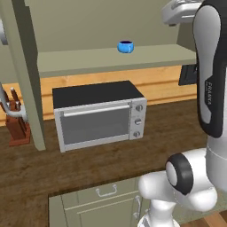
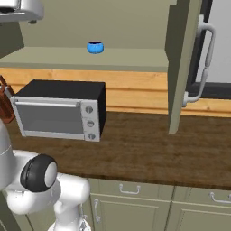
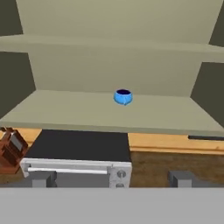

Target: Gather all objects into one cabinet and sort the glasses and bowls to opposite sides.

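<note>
One legible marking: "FRANKA" printed vertically in small light letters on the dark panel of the arm (image 1: 212, 88), left base view. Toaster oven (image 1: 98, 116) knobs carry no readable marks at this size. No labels readable on the blue bowl (image 1: 126, 46) or the cabinet shelf (image 1: 80, 60).

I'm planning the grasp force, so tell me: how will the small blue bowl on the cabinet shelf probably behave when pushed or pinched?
The blue bowl looks rigid and small, so probably light and apt to slide along the flat shelf if nudged. Its rounded sides may slip between the fingertips, so a rim pinch seems safer. It sits upright and low, so tipping looks unlikely.
</note>
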